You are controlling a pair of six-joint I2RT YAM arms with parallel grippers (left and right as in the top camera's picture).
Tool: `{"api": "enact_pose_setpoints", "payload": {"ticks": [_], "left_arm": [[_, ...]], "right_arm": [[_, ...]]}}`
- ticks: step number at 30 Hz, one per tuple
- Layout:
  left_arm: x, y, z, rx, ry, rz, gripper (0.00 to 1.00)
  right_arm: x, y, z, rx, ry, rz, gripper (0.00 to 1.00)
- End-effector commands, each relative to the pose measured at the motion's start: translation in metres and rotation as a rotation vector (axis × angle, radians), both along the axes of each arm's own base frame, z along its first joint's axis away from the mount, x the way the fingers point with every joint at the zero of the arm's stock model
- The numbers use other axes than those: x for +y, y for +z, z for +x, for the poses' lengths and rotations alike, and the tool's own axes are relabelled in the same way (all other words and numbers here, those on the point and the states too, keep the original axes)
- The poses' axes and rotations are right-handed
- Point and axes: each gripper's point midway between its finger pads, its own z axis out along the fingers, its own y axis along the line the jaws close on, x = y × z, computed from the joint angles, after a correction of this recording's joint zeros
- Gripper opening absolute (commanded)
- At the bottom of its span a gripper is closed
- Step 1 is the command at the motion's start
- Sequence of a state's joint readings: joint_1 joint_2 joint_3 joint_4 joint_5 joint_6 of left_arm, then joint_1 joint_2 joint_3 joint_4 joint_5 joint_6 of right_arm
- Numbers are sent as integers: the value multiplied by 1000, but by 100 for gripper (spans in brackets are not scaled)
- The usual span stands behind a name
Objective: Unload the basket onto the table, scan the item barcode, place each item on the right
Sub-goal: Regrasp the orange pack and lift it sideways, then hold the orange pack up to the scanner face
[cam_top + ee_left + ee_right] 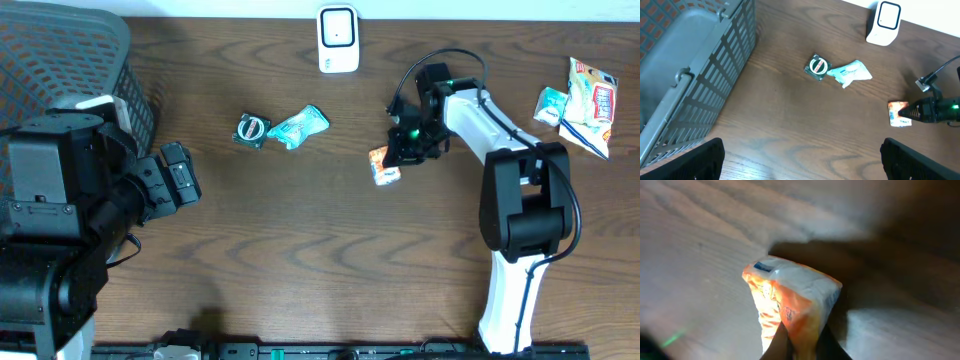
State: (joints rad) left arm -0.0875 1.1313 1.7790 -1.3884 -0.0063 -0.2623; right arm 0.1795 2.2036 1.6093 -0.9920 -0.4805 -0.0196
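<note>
The right pincer [393, 157] is pressed together on the edge of a small orange and white packet [384, 167], which lies on the brown wooden surface [300, 260] right of centre, below and a little to the right of the scanner [338, 40]. In the right wrist view the dark fingertips [777, 347] pinch the packet's [790, 297] crimped lower end, and the rest of it bulges up and away from them, with its shadow falling on the wood behind. Whether the packet is lifted or touching the surface cannot be told. The white scanner stands upright at the far edge, well apart from the packet. Between the two arms, a square dark green packet [252, 130] and a teal pouch [300, 126] lie just beside each other. Two snack bags [588, 95] sit at the far right. The left pincer [182, 178] is spread wide over the left side, near a grey mesh basket [75, 55], and holds nothing; its view shows both dark fingers [707, 160] far apart at the lower corners.
</note>
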Motion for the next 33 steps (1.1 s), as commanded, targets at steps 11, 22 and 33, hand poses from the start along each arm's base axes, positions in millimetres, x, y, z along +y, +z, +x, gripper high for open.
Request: {"api": "enact_pose_setpoints", "payload": {"ticks": [11,22,33], "left_arm": [[2,2,-1,-6,5,5,98],[2,2,-1,-6,5,5,98],[2,2,-1,-6,5,5,98]], "right_arm": [[31,126,13,-199,128,824,1],[35,160,-1,-367,215,1018,1],[39,156,-4,-371,248,996,1]]}}
